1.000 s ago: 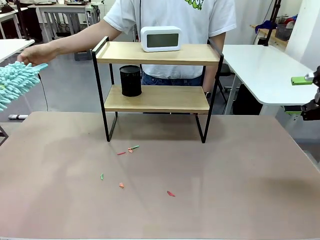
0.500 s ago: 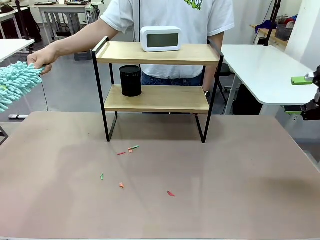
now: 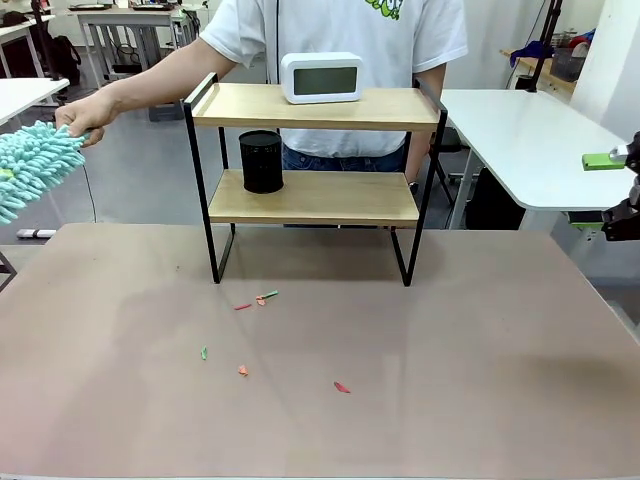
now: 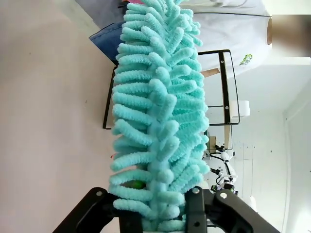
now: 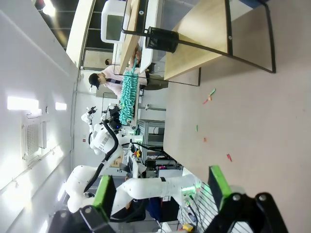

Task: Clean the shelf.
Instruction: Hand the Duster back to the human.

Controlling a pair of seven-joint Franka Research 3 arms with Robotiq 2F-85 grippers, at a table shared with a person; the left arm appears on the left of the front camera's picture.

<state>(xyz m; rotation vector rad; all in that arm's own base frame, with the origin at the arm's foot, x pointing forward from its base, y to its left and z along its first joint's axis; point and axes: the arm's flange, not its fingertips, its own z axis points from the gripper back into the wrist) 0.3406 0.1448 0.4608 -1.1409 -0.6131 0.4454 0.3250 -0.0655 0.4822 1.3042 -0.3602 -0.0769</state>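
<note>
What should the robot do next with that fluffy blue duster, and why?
Probably let the person's hand take the duster and draw the left gripper back. The hand is at the duster's far tip, the duster's base sits between the gripper's fingers, and the shelf stands off to the side.

One shelf (image 3: 315,195), one clock (image 3: 321,77), one cup (image 3: 262,161) (five scraps (image 3: 243,370)).

A clock (image 3: 321,78) and a black cup (image 3: 262,161) obstruct the shelf (image 3: 312,197) boards; the lower one's right half lies free.
</note>
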